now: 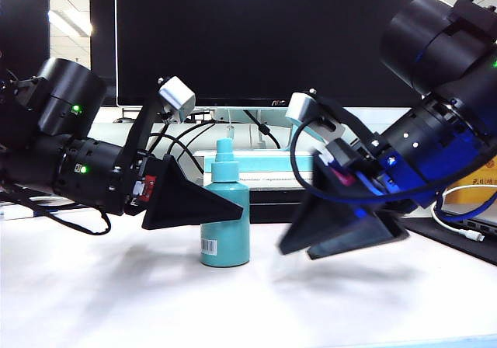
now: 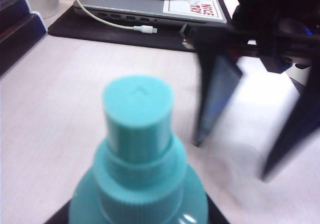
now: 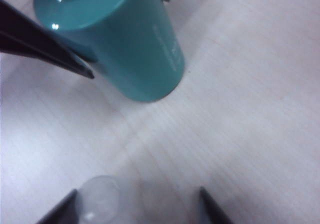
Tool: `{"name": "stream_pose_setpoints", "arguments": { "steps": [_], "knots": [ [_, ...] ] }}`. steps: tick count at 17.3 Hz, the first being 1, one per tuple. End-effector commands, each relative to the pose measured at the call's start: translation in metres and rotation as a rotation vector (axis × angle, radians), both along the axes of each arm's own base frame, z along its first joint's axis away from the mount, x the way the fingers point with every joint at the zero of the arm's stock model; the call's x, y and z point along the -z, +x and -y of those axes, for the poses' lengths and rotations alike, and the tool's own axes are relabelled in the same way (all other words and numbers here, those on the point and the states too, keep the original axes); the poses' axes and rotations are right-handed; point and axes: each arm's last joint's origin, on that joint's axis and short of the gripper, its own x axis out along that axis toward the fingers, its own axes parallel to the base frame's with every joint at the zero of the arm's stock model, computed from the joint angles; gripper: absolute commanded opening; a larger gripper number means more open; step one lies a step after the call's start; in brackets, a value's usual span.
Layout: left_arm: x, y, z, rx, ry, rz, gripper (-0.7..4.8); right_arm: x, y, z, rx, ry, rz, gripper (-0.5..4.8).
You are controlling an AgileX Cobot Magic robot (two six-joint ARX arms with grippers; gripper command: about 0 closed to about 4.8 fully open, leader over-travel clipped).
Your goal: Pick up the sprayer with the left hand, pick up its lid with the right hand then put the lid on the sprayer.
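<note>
The sprayer is a teal cylindrical bottle with a narrower ribbed collar and a flat-topped nozzle, and a white barcode label low on its side. It stands upright on the pale wood-grain surface, near the middle of the scene.

My left tool reaches in from the left, arm slanting down, its black wedge-shaped fingers level across the bottle's upper body. The fingers sit on either side of the bottle, but I cannot tell whether they press it.

The lid is a small clear cap lying on the surface right of the sprayer, faint and hard to see. My right tool comes in from the right on a black-and-blue arm, angled steeply down toward the surface. Its fingers are spread, with the lid just inside one fingertip; whether they touch is unclear. In the exterior view this tool is motion-blurred.

A laptop lies at the far right.
</note>
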Motion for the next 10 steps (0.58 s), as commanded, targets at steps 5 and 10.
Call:
{"name": "stream_pose_setpoints", "arguments": {
  "steps": [5, 10],
  "knots": [
    [0.0001, -0.0004, 0.0004, 0.005, 0.002, -0.009, 2.73, -0.0043, 0.0025, -0.0016, 0.001, 0.025, 0.044, 2.52],
    [0.0001, -0.0004, 0.0004, 0.005, 0.002, -0.01, 2.73, -0.0021, 0.003, -0.0019, 0.001, 0.021, 0.038, 2.52]
  ]
}}
